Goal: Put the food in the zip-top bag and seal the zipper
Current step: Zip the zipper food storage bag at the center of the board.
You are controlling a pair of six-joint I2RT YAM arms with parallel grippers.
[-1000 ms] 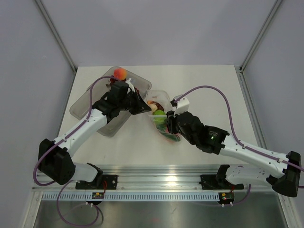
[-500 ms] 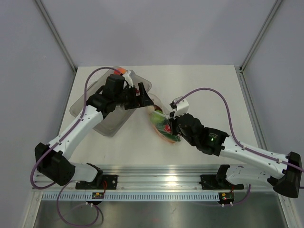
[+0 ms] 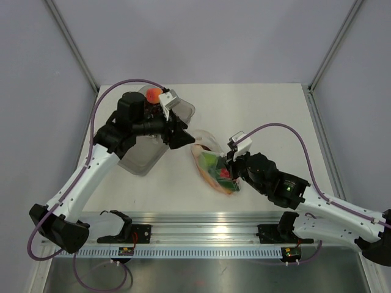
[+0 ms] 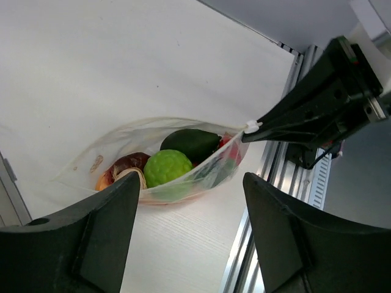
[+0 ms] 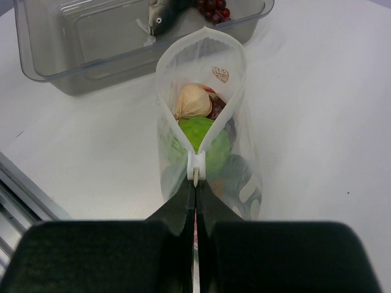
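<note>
The zip-top bag point(image 3: 214, 168) lies on the table with its mouth point(image 5: 201, 67) gaping toward the tray. Food shows inside it: a light-green lime point(image 5: 204, 140), a pale rounded piece point(image 5: 192, 101) and a dark-green piece point(image 4: 192, 143). My right gripper point(image 5: 195, 183) is shut on the white slider of the zipper point(image 5: 195, 166) at the bag's near end. My left gripper point(image 3: 178, 133) hovers open high above the bag's far end, nothing between its fingers point(image 4: 79, 244). A peach point(image 3: 154, 94) and dark-red grapes point(image 5: 214, 9) remain at the tray.
The clear grey tray point(image 3: 137, 160) sits left of the bag, partly under the left arm. A grey fish-shaped toy point(image 5: 162, 12) lies in it. The aluminium rail point(image 3: 201, 220) runs along the table's near edge.
The left gripper opened, let go of the bag and rose. The right gripper closed on the zipper slider and drew the bag toward the near right.
</note>
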